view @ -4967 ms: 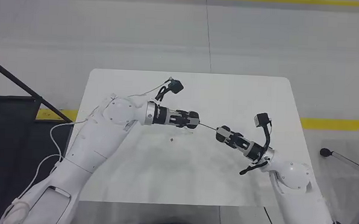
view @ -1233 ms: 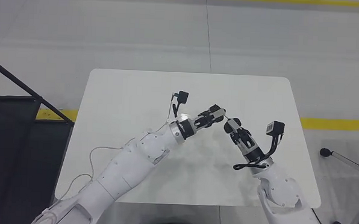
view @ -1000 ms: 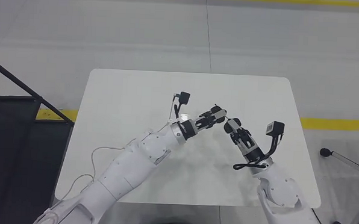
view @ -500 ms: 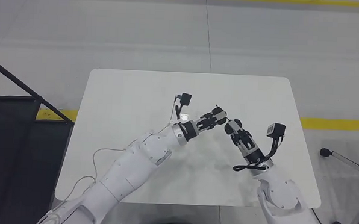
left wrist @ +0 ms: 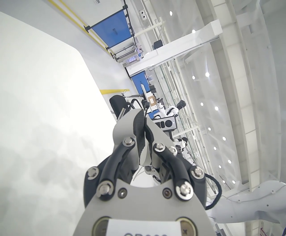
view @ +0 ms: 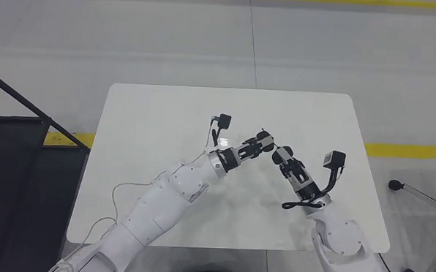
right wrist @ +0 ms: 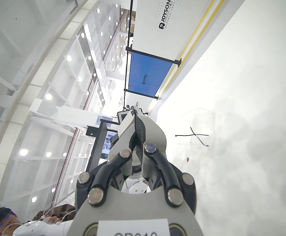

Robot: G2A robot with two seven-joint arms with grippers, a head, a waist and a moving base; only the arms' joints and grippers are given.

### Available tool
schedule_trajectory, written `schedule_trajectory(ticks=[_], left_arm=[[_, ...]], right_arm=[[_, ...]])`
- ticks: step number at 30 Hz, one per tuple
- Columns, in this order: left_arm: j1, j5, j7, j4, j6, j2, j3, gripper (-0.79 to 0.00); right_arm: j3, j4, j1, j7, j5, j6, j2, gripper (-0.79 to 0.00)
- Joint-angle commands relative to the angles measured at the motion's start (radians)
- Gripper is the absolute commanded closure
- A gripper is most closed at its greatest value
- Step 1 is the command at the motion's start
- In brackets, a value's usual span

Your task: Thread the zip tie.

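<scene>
Both grippers meet above the white table [view: 167,119], right of its middle. My left gripper [view: 267,137] is slightly open, and a short black end of the zip tie [left wrist: 145,109] pokes out past its fingertips in the left wrist view. My right gripper [view: 279,152] sits just below and right of it in the top view, almost tip to tip. It is shut, with a small dark end of the tie [right wrist: 132,107] at its tips. The stretch of tie between the two grippers is too thin to make out from above.
A few thin black strips [right wrist: 194,135] lie on the table in the right wrist view, with a small dark speck [right wrist: 187,159] near them. A black stand [view: 18,98] rises off the table's left side.
Five seconds ago the grippers were apart with the tie stretched straight between them. They have since come together farther right. Over the last second they have only crept slightly closer.
</scene>
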Motion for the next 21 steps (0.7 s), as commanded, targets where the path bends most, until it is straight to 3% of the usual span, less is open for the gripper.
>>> schedule_trajectory(ticks=[1,14,16,17,18,21], left_arm=[[0.003,0.006,-0.001,-0.002,0.001,-0.001,-0.004,-0.095],[0.016,0.018,-0.012,-0.006,0.004,-0.008,-0.031,-0.095],[0.016,0.019,-0.015,-0.005,0.003,-0.009,-0.034,-0.083],[0.016,0.02,-0.016,-0.005,0.003,-0.01,-0.036,-0.015],[0.017,0.02,-0.017,-0.004,0.003,-0.01,-0.037,0.0],[0.017,0.022,-0.02,-0.002,0.003,-0.013,-0.041,0.0]], right_arm=[[0.0,0.0,-0.001,0.001,-0.001,0.002,-0.001,0.0],[0.001,-0.001,-0.001,0.007,-0.006,0.005,-0.004,0.0],[0.001,-0.001,0.001,0.007,-0.007,0.006,-0.005,0.0],[0.001,0.0,0.001,0.006,-0.008,0.007,-0.005,0.0],[0.001,0.0,0.002,0.006,-0.009,0.007,-0.005,0.0],[0.0,0.001,0.004,0.006,-0.01,0.012,-0.006,0.0]])
